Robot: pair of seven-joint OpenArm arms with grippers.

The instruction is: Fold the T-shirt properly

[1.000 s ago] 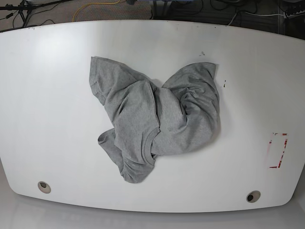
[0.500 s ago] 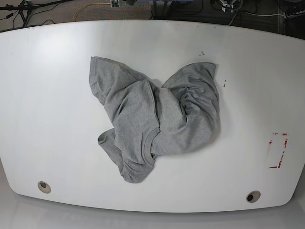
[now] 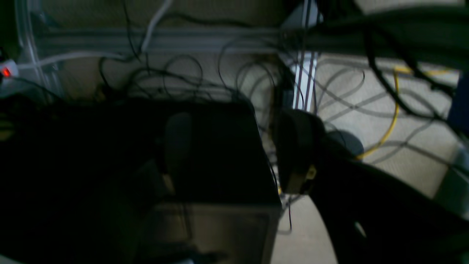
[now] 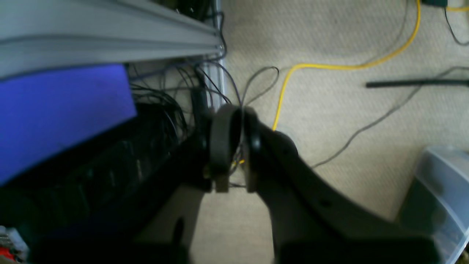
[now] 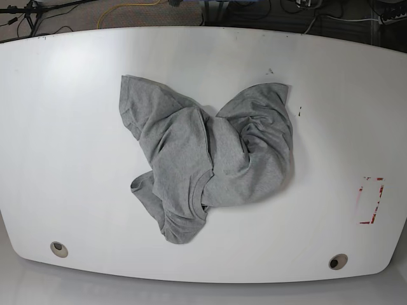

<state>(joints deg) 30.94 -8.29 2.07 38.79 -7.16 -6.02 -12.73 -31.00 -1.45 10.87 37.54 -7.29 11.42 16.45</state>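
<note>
Lying crumpled near the middle of the white table (image 5: 63, 159), the T-shirt (image 5: 203, 159) is bunched into twisted lobes, its ribbed collar curling at the near side and one sleeve reaching toward the far left corner; no lettering shows. Neither arm appears in the base view. Both wrist cameras look down at carpet and tangled cables off the table, so the robot is well away from the cloth. The right gripper (image 4: 231, 146) has its pads pressed almost together with nothing between them. The left gripper (image 3: 234, 157) is dark and blurred; one finger stands apart from a shadowed shape, seemingly partly spread and empty, though this is hard to tell. The first step, judged from this heap, is spreading the garment flat: each arm should take a separate outer edge, such as hem or shoulders, and draw outward evenly, avoiding a pinch through several layers
</note>
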